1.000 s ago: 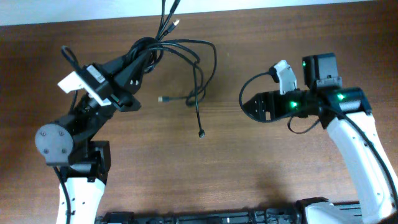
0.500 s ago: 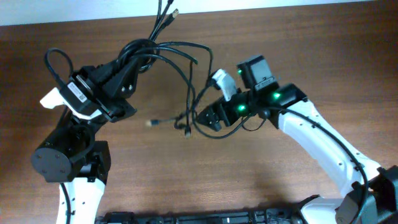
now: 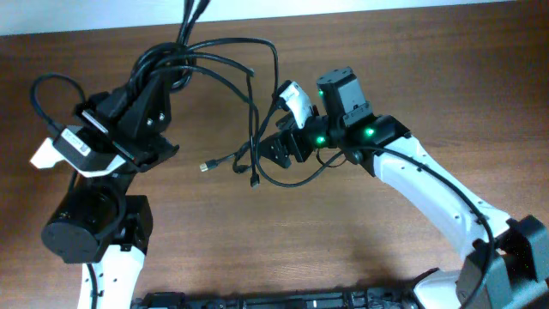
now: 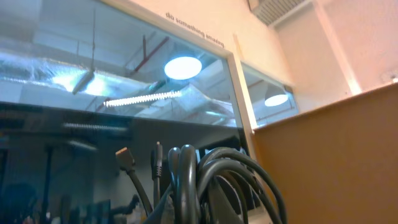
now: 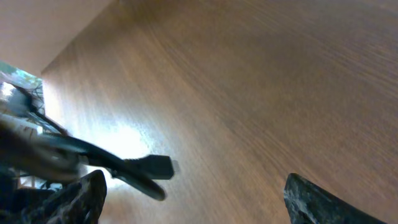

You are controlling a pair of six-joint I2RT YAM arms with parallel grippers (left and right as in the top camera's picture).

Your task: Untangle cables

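Observation:
The cables [image 3: 219, 62] are a bunch of thin black cords, and my left gripper [image 3: 165, 75] is shut on their knotted part at the upper left. Loose strands trail right and down to two plug ends [image 3: 204, 166] [image 3: 255, 182] near the table. In the left wrist view the cables [image 4: 199, 183] fill the lower middle, tilted up toward a window. My right gripper [image 3: 266, 153] stands open beside the hanging strands. In the right wrist view a black plug [image 5: 152, 168] lies between its fingers [image 5: 81, 199], closer to the left one and untouched.
The brown wooden table [image 3: 369, 240] ends at a pale wall along the top of the overhead view. A thick black wire loop [image 3: 292, 178] hangs under the right arm. A dark strip [image 3: 283, 300] runs along the front edge.
My left gripper has pulled the cable bunch to the left and up. My right arm has swung from the right side to the middle, up against the hanging strands, still open.

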